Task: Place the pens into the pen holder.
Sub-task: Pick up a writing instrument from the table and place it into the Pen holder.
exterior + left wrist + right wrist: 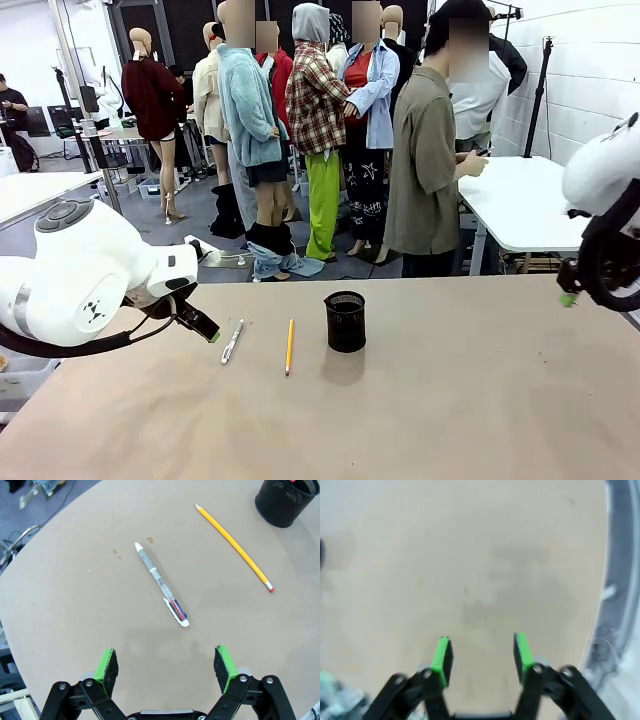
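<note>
Green-padded left tool (pixel 165 656) spread, slim silver pen (pixel 161 584), mesh holder (pixel 345 321)

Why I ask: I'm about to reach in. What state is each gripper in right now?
Left gripper: open, empty, near the white pen.
Right gripper: open, fingers apart, nothing between them.

On the bench (pixel 450 400) the pen (pixel 232 341) lies leftmost, the pencil (pixel 289 346) beside it to the right, and the pen holder (pixel 345 321) stands right of the pencil. The left tool (pixel 208 330) hangs just left of the pen. The right tool (pixel 567 298) is well apart, at the bench's right edge.
</note>
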### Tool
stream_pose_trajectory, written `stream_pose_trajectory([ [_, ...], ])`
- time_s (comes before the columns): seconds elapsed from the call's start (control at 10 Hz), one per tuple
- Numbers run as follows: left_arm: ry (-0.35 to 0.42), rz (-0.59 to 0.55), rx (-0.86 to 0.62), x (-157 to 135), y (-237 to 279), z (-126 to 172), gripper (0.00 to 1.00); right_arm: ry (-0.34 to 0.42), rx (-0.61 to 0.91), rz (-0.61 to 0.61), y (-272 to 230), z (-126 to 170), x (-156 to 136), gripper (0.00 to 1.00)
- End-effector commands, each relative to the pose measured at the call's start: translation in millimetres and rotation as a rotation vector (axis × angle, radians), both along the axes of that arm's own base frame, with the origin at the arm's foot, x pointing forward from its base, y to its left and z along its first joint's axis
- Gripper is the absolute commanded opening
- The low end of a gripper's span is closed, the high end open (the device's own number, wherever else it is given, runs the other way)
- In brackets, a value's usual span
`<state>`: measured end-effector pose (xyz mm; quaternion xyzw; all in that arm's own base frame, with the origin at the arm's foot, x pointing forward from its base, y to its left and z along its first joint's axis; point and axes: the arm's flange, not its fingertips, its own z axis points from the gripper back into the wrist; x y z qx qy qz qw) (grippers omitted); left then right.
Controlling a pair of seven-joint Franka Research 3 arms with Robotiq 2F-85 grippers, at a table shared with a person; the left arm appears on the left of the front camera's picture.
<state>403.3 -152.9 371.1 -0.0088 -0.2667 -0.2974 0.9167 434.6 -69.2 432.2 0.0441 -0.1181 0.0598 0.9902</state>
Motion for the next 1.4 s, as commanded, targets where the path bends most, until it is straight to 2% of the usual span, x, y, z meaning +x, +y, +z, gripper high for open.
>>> stream_pose_trajectory([
  [0.0,0.000,0.003,-0.004,0,2,0,1.00,0.048,0.211,0.047,20,43,22,0.62],
  [0.1,0.000,0.000,0.000,0,0,0,1.00,0.000,0.000,0.000,0,0,0,0.62],
  [0.4,0.102,0.057,0.002,39,-39,-8,1.00,0.000,0.000,0.000,0,0,0,0.62],
  [0.7,0.170,0.167,0.061,85,-66,-36,1.00,0.000,0.000,0.000,0,0,0,0.62],
  [1.0,0.228,0.234,0.091,114,-66,-60,1.00,0.000,0.000,0.000,0,0,0,0.62],
  [1.3,0.252,0.274,0.060,132,-61,-67,1.00,0.000,0.000,0.000,0,0,0,0.62],
])
